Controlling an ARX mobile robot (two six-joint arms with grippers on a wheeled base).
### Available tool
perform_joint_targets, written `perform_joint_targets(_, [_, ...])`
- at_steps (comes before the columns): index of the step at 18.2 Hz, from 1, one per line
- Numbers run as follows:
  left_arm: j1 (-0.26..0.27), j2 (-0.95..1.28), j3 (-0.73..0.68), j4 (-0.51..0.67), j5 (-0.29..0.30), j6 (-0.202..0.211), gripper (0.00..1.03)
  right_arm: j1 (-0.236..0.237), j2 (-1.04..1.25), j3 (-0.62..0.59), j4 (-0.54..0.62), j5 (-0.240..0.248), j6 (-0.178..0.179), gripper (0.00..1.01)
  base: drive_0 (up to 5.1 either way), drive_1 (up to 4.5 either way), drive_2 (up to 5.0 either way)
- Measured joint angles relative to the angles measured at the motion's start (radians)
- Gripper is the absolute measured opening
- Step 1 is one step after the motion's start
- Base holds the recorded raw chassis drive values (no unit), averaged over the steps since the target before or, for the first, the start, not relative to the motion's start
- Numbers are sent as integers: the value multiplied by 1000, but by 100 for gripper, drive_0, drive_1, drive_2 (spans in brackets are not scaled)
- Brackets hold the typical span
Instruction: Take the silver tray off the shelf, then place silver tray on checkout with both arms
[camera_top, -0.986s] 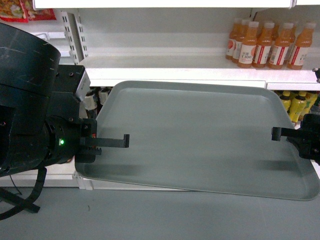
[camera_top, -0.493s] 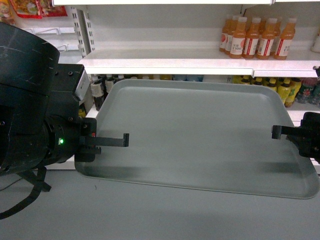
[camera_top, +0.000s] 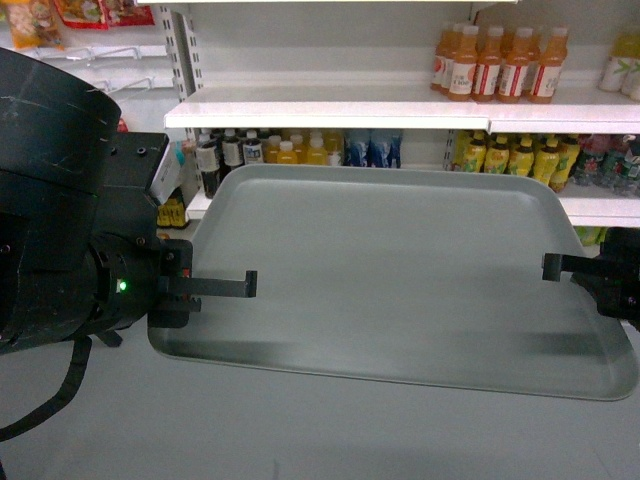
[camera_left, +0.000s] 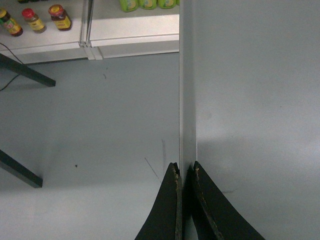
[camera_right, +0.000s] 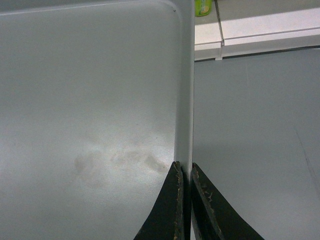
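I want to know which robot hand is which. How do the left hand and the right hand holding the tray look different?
In the head view the left gripper sits on a bulky black arm with a green light, while the right gripper pokes in from the picture's edge, its arm mostly hidden. Left pinches the silver tray at its left rim, right at its right rim. Both are thin, black, and shut on the rim.

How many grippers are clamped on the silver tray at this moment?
2. The left gripper pinches the silver tray at its left rim; the right gripper pinches the right rim. The tray hangs over the floor, clear of the shelf.
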Motion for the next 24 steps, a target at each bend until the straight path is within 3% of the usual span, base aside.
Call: perform_joint_targets(24, [-2, 0, 0, 5, -3, 0, 3, 0, 0, -1, 4, 4, 0, 3, 3, -423, 430])
